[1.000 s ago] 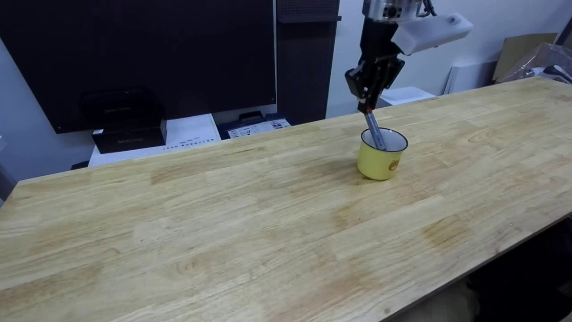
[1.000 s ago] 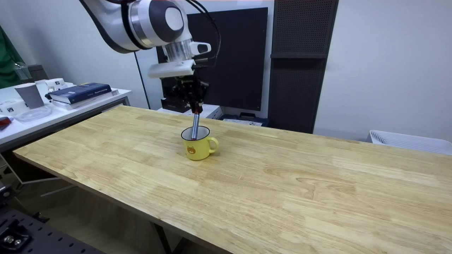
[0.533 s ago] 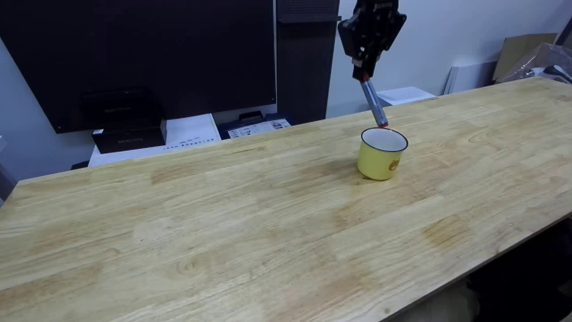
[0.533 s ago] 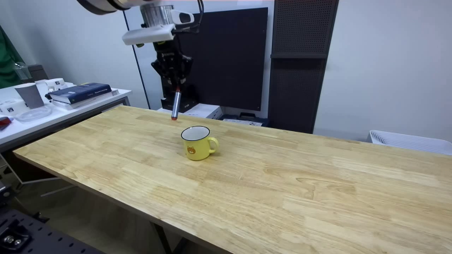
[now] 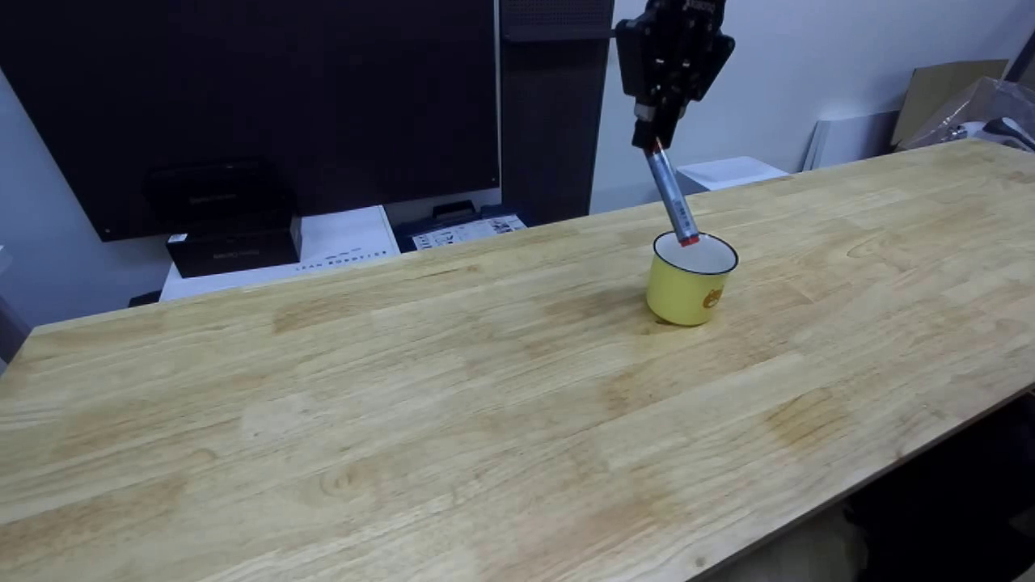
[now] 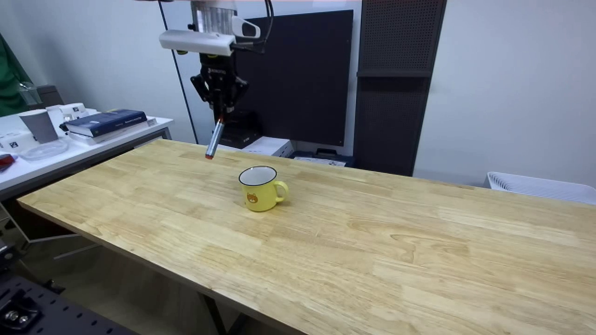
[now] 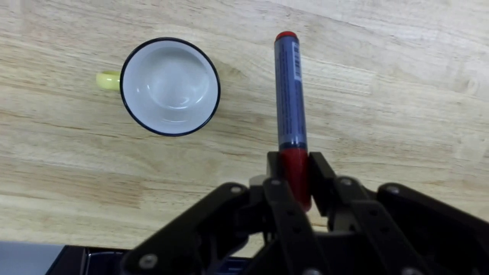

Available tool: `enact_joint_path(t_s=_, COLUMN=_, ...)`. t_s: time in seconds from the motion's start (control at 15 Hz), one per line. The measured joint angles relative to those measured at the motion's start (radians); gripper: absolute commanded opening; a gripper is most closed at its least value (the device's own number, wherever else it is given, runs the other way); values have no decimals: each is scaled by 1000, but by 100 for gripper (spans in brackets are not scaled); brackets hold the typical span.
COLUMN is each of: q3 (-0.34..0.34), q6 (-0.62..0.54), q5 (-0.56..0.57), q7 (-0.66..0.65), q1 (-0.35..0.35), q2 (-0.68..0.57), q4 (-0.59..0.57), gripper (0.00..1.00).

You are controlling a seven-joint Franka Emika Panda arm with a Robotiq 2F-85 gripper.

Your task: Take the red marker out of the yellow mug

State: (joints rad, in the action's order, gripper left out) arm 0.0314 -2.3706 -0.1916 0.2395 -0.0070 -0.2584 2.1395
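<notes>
My pincer (image 7: 293, 168) clasps the red marker (image 7: 290, 91) by its red cap, in midair over a wooden table (image 6: 396, 251), the barrel pointing to twelve o'clock in the wrist view. The marker is out of the yellow mug (image 7: 174, 89), which stands upright on the table at ten o'clock from my fingertips in that view, handle at nine. In an exterior view, the mug's orange face mark (image 6: 252, 198) shows at eight o'clock; the marker hangs tilted toward half past six, apart from the mug. At the mug's ten o'clock, a blue book (image 6: 104, 122) lies stacked on a white side table (image 6: 28, 168).
</notes>
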Motion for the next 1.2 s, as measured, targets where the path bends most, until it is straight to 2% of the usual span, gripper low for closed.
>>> enact_joint_path(t_s=0.4, q3=15, q6=3, q5=-38, q7=114, q1=-49, q2=-180, q4=-89, gripper=5)
enact_joint_path(t_s=0.73, q3=31, q6=6, q5=39, q7=113, q1=-33, q2=-304, q4=-180, gripper=5)
enact_joint_path(t_s=1.2, q3=43, q6=27, q5=111, q7=111, q1=-8, q2=-406, q4=-270, gripper=5)
